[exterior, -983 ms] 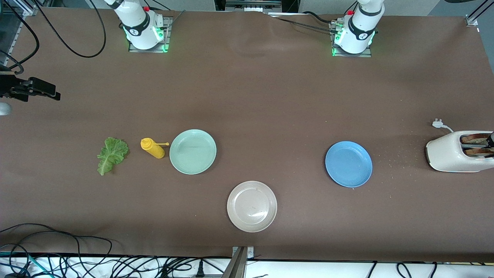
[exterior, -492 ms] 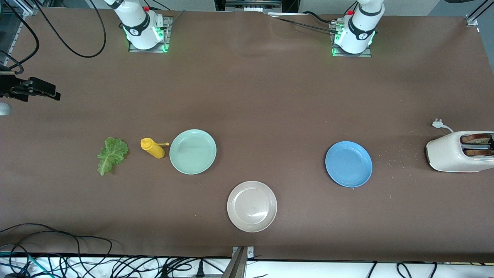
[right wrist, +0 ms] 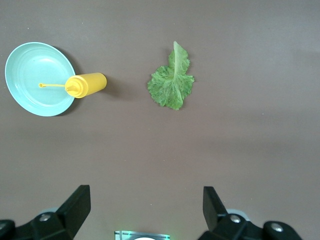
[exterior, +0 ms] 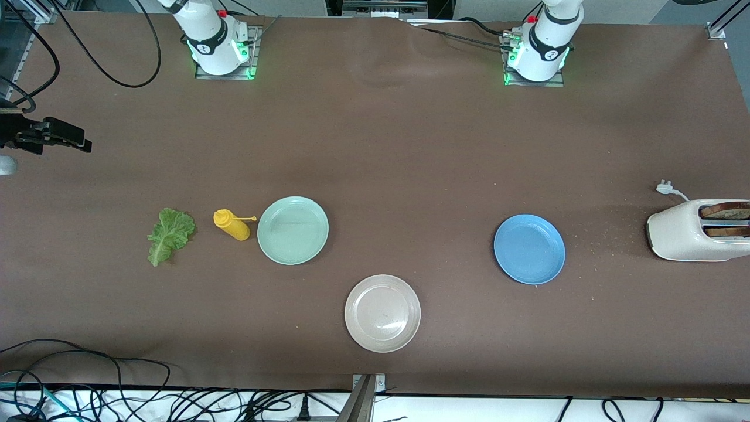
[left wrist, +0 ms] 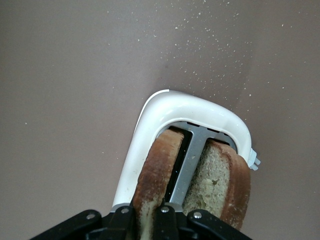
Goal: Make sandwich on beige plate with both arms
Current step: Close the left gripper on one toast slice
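Observation:
The beige plate (exterior: 382, 313) lies bare, nearer the front camera than the other plates. Two brown bread slices (exterior: 723, 210) stand in the slots of a white toaster (exterior: 679, 234) at the left arm's end of the table. In the left wrist view my left gripper (left wrist: 145, 221) is shut on one bread slice (left wrist: 160, 165), and the other slice (left wrist: 220, 180) stands beside it in the toaster (left wrist: 170, 102). A green lettuce leaf (exterior: 170, 234) (right wrist: 172, 82) lies flat toward the right arm's end. My right gripper (exterior: 79, 140) (right wrist: 144, 195) waits open and empty over that end.
A mint-green plate (exterior: 293, 230) (right wrist: 35, 77) lies beside a yellow squeeze bottle (exterior: 232, 225) (right wrist: 87, 85) on its side. A blue plate (exterior: 529, 248) sits toward the toaster, with crumbs scattered between them. The toaster's plug (exterior: 664, 188) lies loose. Cables run along the front edge.
The left gripper's tip, seen at the toaster's slots in the front view earlier, has passed out of that view's edge. The right arm has not moved.

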Motion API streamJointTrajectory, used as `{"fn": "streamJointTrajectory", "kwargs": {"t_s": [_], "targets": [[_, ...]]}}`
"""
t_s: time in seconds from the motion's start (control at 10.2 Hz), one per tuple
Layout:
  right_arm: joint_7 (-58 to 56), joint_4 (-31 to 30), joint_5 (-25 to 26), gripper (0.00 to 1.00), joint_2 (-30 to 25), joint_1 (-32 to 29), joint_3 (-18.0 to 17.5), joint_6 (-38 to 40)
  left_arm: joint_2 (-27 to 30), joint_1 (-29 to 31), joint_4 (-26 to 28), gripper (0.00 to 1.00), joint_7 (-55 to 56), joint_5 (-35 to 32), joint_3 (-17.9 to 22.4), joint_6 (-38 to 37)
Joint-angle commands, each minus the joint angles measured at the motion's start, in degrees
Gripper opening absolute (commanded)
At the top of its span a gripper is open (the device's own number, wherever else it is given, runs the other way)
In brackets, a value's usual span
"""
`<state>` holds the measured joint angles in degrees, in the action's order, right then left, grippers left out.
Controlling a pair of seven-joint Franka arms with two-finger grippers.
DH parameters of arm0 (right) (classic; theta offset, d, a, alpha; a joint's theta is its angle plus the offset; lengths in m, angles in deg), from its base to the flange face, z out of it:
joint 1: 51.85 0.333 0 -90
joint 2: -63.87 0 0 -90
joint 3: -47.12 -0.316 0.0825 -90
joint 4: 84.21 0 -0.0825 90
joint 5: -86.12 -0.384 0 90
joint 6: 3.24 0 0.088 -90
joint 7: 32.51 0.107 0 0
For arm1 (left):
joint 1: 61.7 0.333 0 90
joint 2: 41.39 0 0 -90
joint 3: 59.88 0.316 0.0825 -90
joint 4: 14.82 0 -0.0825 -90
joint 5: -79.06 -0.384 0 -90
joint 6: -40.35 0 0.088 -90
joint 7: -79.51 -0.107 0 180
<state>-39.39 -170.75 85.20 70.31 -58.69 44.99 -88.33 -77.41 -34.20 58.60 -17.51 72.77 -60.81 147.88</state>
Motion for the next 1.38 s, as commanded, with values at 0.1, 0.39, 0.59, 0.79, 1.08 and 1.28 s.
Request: {"fn": "streamJointTrajectory", "kwargs": {"t_s": [0.1,0.39,0.59,0.79,1.08,1.28], "targets": [[0.12,1.11,-0.05,1.00,0.24,-0.37,-0.25,1.07,0.59,-0.69,-2.67,0.00,2.80,-1.62,-0.21,-2.67],[0.03,1.11,-0.05,1.00,0.24,-0.37,-0.16,1.07,2.08,-1.04,-2.67,0.00,4.56,-1.62,-0.21,-3.91],[0.12,1.11,-0.05,1.00,0.24,-0.37,-0.16,1.07,3.14,-1.13,-2.67,0.00,7.10,-1.53,-0.47,-5.31],[0.03,1.11,-0.05,1.00,0.24,-0.37,-0.25,1.07,4.37,-2.35,-2.76,0.00,10.70,-1.53,-0.47,-7.59],[0.03,1.11,-0.05,1.00,0.24,-0.37,-0.16,1.07,6.04,-2.45,-2.76,0.00,14.92,-1.27,-1.00,-9.01],[0.03,1.11,-0.05,1.00,0.24,-0.37,-0.25,1.07,6.66,-3.06,-2.76,0.00,19.04,-0.66,-1.09,-10.76]]}}
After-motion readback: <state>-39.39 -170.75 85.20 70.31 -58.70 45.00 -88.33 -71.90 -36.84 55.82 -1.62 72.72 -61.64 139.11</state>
